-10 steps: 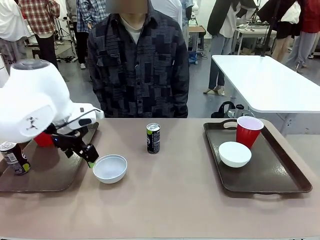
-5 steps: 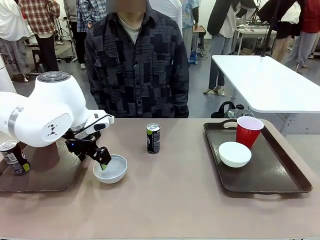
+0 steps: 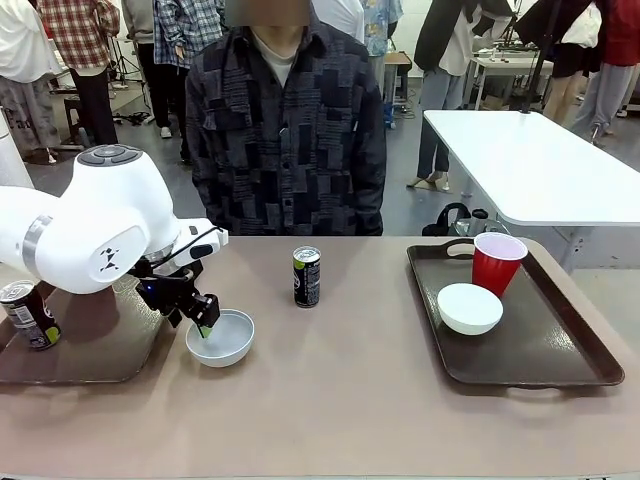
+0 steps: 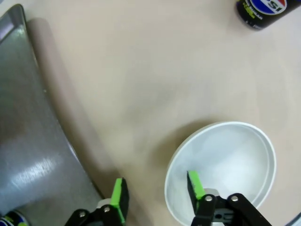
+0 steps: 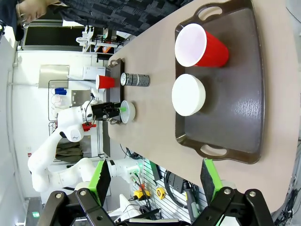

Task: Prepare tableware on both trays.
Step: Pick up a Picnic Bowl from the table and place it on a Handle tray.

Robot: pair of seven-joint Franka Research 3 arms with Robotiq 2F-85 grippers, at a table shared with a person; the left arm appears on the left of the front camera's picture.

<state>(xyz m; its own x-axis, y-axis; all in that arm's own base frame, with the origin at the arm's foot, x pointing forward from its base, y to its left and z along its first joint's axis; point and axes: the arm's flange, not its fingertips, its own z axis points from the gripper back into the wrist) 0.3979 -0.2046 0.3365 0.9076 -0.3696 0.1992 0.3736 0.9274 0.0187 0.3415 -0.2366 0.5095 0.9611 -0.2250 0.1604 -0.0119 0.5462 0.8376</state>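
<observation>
We see the table [image 3: 350, 410] with two trays. The right tray [image 3: 545, 350] already holds a red cup [image 3: 497, 262] and a white bowl [image 3: 469, 307]. The left tray [image 3: 95, 350] holds a can [image 3: 28, 315]. The second bowl [image 3: 225, 340] sits on bare table just beside the left tray's right rim, and the second can [image 3: 306, 276] stands mid-table, well apart from both trays.

We judge the step to be picking up the loose bowl for the left tray. The left gripper [image 4: 157, 193] straddles the bowl [image 4: 230, 160] at its rim, one green finger [image 4: 194, 183] inside and the other outside. The jaws are apart, with a gap on the outer side, so we see no pinch yet. The right gripper [image 5: 156, 176] hangs wide open with nothing in it, high and off to the side of the right tray.

Next move, we reckon: close onto the rim wall, lift clear, carry it left over the tray rim and set it on bare tray. A thin-rim pinch may tilt or slip. The middle can is left for the right tray.

A second ago the left gripper hung just left of the bowl, outside it. Now its tip is down inside. The bowl has not moved.
</observation>
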